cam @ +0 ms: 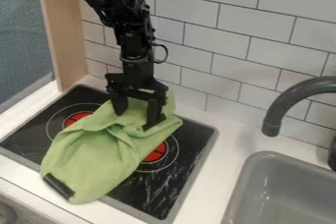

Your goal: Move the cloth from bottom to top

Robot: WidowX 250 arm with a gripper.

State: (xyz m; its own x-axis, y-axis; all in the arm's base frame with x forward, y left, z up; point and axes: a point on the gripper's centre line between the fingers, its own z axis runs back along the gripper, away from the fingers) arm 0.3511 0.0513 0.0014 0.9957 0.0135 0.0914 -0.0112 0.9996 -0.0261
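Green cloth (92, 156), rumpled beneath and out from our gripper (138, 116), over the black stovetop (195, 132), its fingers well apart with fabric between them, whether we have hold of it we cannot tell

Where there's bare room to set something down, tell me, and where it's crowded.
Bare: the white counter strip between cooktop and sink, and the cooktop's strip between its right burner and right edge. Crowded: the cooktop's middle, where the green cloth partly covers both burners and the gripper stands at the cloth's upper end.
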